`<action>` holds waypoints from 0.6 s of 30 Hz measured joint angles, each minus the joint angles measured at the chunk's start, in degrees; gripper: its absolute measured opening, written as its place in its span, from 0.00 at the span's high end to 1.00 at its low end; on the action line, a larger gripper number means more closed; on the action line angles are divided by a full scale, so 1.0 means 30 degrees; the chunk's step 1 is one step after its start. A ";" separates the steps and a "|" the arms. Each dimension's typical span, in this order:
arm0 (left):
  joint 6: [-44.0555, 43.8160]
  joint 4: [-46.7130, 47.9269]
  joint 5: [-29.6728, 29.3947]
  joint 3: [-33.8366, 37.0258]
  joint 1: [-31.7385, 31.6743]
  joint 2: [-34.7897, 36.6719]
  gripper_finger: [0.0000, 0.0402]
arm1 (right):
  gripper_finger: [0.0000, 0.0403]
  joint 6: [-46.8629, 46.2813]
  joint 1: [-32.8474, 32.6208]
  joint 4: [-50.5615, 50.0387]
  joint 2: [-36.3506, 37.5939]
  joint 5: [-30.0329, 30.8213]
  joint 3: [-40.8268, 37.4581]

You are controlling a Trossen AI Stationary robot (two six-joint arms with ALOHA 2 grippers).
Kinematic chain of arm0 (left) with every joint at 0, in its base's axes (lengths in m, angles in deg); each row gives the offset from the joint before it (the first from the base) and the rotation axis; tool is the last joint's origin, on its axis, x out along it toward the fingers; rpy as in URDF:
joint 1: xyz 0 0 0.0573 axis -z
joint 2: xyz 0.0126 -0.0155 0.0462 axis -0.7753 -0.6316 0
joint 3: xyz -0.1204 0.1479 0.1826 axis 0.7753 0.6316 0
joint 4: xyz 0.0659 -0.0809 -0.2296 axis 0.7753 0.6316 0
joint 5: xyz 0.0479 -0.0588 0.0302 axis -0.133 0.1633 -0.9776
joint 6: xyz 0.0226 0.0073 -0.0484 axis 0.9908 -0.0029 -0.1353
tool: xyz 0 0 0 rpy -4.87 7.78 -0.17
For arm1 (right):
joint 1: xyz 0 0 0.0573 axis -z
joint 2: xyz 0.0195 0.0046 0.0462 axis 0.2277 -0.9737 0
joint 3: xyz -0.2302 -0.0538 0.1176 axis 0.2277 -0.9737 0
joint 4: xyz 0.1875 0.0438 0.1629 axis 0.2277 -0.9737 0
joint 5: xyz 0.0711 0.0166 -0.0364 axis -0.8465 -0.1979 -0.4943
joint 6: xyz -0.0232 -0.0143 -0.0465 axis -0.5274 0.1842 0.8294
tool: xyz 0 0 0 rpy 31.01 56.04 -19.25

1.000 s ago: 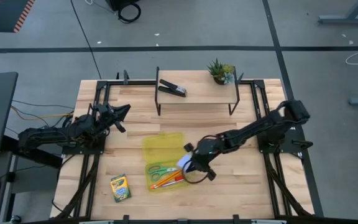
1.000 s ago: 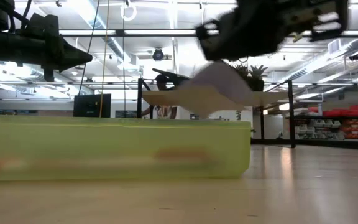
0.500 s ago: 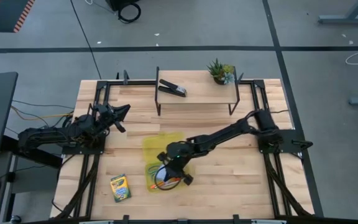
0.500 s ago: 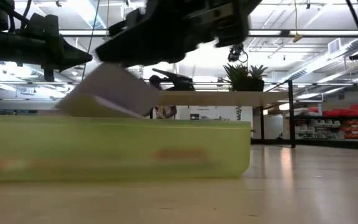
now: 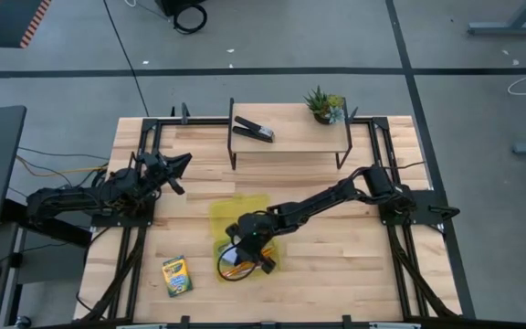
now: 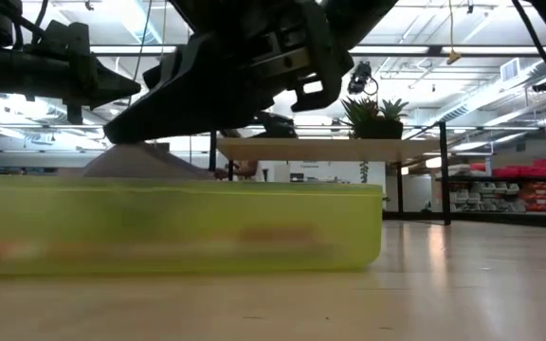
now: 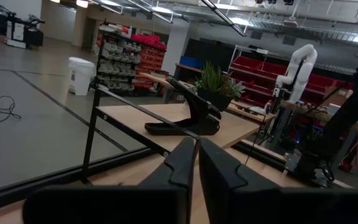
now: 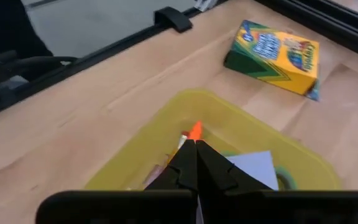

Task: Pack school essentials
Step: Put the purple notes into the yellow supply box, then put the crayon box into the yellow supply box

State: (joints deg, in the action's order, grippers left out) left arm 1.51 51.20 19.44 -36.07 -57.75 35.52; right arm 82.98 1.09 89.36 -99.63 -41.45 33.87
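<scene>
wooden table (image 5: 336, 265): bare board at 3 o'clock of the yellow-green bin (image 5: 236, 215), crayon box (image 5: 176, 275) lying at its 8 o'clock near the front edge. bin translucent, holding orange pencils (image 8: 194, 130) and pale-blue note pad (image 8: 253, 167) (scissors hidden). right gripper (image 5: 249, 245) over the bin, fingers shut, pinching the pad. left gripper (image 5: 179, 163) shut, empty, at 10 o'clock.

high: overhead | low: tabletop level | both see yellow bin (image 5: 241, 219)
</scene>
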 joint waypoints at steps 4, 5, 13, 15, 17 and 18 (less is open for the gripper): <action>0.0000 0.0000 0.0000 0.0000 -0.0002 -0.0004 0.93 | 0.96 -0.0279 0.0358 0.0000 0.0000 0.0340 0.0000; 0.0000 0.0000 0.0000 0.0000 0.0004 0.0001 0.93 | 0.95 -0.0301 0.0454 0.0000 0.0000 0.0352 0.0000; 0.0000 0.0000 0.0000 0.0001 -0.0002 -0.0004 0.90 | 0.80 -0.1574 0.0897 -0.0007 0.0000 -0.0325 0.0000; 0.0007 0.0000 0.0000 0.0002 -0.0001 -0.0004 0.91 | 0.77 -0.1514 0.0903 -0.0010 0.0000 -0.0709 0.0000; 0.0000 0.0000 0.0000 0.0000 0.0001 -0.0001 0.92 | 0.76 -0.1473 0.0847 -0.0007 0.0000 -0.0971 0.0000; 0.0004 0.0000 0.0000 0.0003 0.0002 0.0002 0.92 | 0.75 -0.1512 0.0834 -0.0015 0.0000 -0.1098 0.0000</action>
State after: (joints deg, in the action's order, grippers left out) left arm 1.53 51.20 19.44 -36.06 -57.74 35.52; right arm 78.45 3.60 89.32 -99.63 -44.74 33.87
